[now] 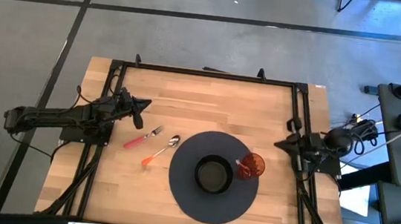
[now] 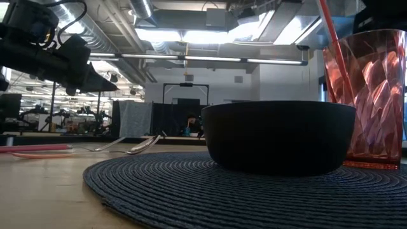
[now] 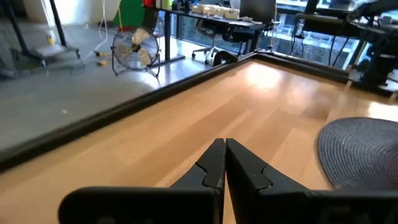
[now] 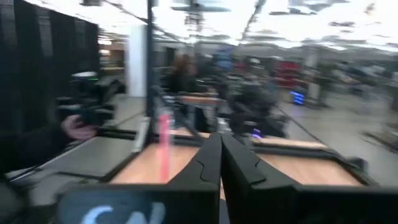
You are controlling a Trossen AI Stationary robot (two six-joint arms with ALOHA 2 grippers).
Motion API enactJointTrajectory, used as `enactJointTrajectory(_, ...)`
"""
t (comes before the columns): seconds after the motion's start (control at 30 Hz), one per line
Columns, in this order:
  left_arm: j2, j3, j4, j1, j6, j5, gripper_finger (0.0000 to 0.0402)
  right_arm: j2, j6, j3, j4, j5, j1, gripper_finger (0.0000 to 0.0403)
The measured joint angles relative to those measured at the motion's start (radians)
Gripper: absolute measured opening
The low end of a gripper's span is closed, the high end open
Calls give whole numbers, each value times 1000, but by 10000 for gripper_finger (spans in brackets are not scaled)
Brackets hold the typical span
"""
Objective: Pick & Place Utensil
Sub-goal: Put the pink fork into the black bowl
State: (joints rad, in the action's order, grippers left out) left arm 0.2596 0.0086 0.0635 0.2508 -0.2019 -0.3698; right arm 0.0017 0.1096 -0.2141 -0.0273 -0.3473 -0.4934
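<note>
A fork with a red handle and a spoon with an orange handle lie flat on the wooden table, left of a dark round placemat. On the placemat stand a black bowl and a red cup with a straw. My left gripper hovers shut just beyond the fork, above the table, touching nothing. My right gripper is shut at the table's right edge, level with the cup and clear of it. In the low view the utensils lie left of the bowl.
A black frame rail runs around the tabletop. Bare wood lies between the rail and the placemat on the far side. The cup stands close beside the bowl on the placemat.
</note>
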Motion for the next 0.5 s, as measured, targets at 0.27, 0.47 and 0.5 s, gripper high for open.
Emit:
enactJointTrajectory(0.27, 42, 29, -63, -2, -83, 55, 3, -1, 29, 58, 132, 8, 0, 4)
enactJointTrajectory(0.47, 148, 249, -278, -68, -113, 94, 3, 0, 26, 58, 120, -15, 0, 4)
enactJointTrajectory(0.5, 177, 307, -358, -80, -131, 78, 3, 0, 18, 58, 115, -18, 0, 4)
